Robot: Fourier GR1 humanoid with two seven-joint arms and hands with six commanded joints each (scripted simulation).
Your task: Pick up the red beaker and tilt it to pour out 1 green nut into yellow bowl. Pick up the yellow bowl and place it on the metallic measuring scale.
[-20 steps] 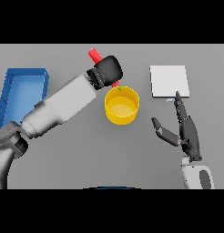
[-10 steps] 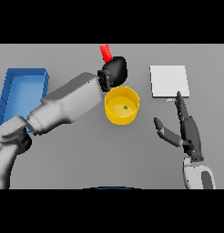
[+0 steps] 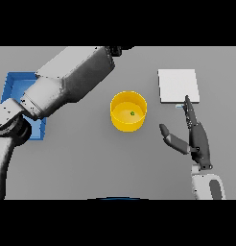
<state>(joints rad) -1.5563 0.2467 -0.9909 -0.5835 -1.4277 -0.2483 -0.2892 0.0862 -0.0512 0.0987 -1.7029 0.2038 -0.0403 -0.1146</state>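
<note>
1. Your grey table [image 3: 91,163] carries a blue tray [image 3: 14,86] at far left and the metallic measuring scale [image 3: 177,85] at upper right.
2. Your right hand [image 3: 196,139] hovers with fingers straight and spread, holding nothing; the left hand runs off the top edge.
3. The yellow bowl [image 3: 128,111], green nut [image 3: 132,114] inside, sits left of the right hand, apart.

- Left arm [image 3: 67,86] swung up and back: hand and red beaker, visible over the bowl 0.5 s ago, are now out past the top edge.
- Yellow bowl [image 3: 128,111] fully uncovered now; green nut [image 3: 132,114] sits inside, dropping in 1.0 s ago.
</note>
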